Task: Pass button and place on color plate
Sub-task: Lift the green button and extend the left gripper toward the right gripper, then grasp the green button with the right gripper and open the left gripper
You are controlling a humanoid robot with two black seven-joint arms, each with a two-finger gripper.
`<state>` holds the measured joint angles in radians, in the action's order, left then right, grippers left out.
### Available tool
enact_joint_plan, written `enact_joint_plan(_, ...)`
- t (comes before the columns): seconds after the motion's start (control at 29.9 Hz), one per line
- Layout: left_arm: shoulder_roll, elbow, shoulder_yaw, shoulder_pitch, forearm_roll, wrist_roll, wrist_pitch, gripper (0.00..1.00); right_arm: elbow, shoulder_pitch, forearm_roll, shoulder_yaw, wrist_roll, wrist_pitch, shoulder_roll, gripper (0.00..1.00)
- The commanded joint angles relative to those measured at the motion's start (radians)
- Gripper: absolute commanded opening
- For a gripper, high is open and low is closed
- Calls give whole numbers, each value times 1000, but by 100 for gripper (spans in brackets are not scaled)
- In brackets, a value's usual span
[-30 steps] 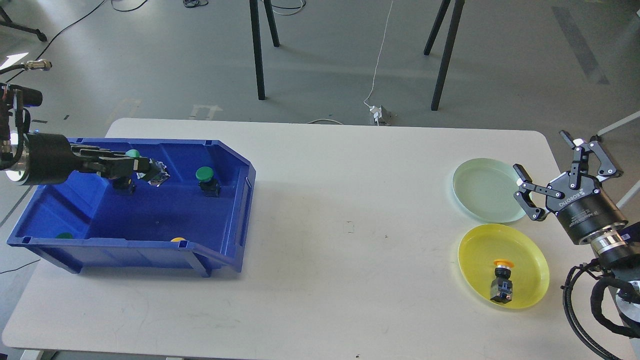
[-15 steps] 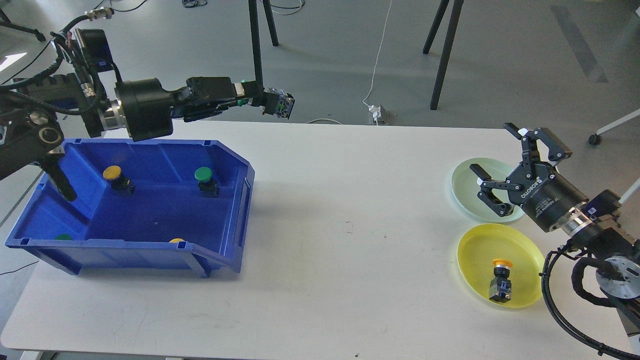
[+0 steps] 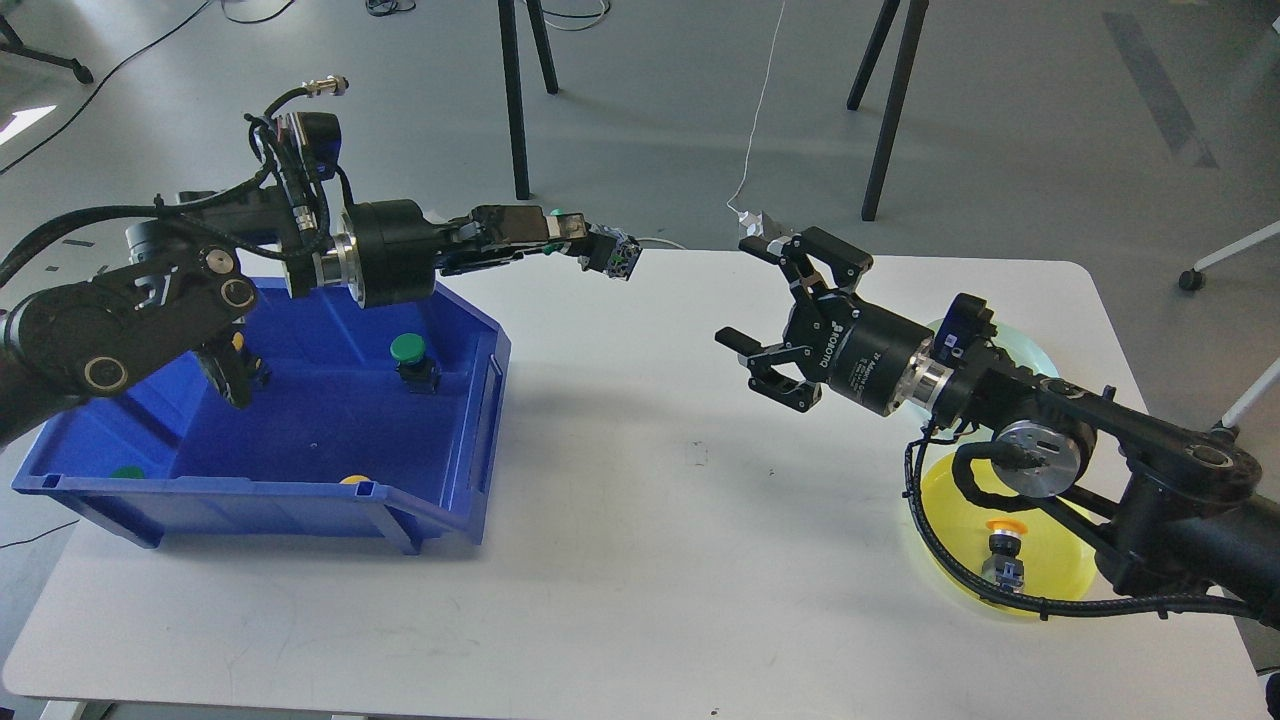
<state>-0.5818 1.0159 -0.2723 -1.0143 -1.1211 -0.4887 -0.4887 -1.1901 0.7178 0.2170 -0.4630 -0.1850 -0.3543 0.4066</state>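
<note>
My left gripper (image 3: 575,240) is shut on a green-capped button (image 3: 605,250) and holds it in the air over the table's far middle, its black body pointing right. My right gripper (image 3: 765,300) is open and empty, raised over the table's middle, facing the held button a short gap to its left. A yellow plate (image 3: 1055,570) at the right front holds a yellow-capped button (image 3: 1003,560). A pale green plate (image 3: 1030,350) lies behind it, mostly hidden by my right arm.
A blue bin (image 3: 480,400) stands at the left with a green button (image 3: 410,355), a yellow button (image 3: 240,350) partly hidden by my arm, and caps of a green one (image 3: 127,472) and a yellow one (image 3: 352,480) at its front wall.
My left gripper lifted the green button out of the bin and carried it right towards the table's middle. My right arm swung left from the plates to face it.
</note>
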Motion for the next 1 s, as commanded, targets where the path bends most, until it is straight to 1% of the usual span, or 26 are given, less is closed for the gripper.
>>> enact_joint_plan(0.0, 3, -7, -2, 2, -3, 0, 0, 14, 64, 34, -1, 4, -2, 0, -86, 96)
enact_joint_plan(0.13, 5, -13, -2, 2, -2, 0, 0, 14, 110, 43, -1, 6, -2, -5, -156, 96)
enact_joint_plan(0.53, 5, -30, -1, 2, -2, 0, 0, 16, 210, 57, -4, -14, -7, 3, -276, 95)
enact_joint_plan(0.67, 5, -37, -1, 2, -2, 0, 0, 16, 234, 57, -2, -28, -7, 5, -308, 94)
enact_joint_plan(0.77, 5, -42, -1, 2, -2, 0, 0, 16, 263, 57, -2, -49, -7, 5, -336, 91)
enact_joint_plan(0.97, 5, -42, -1, 2, -2, 0, 0, 16, 302, 74, -4, -62, -7, 5, -364, 90)
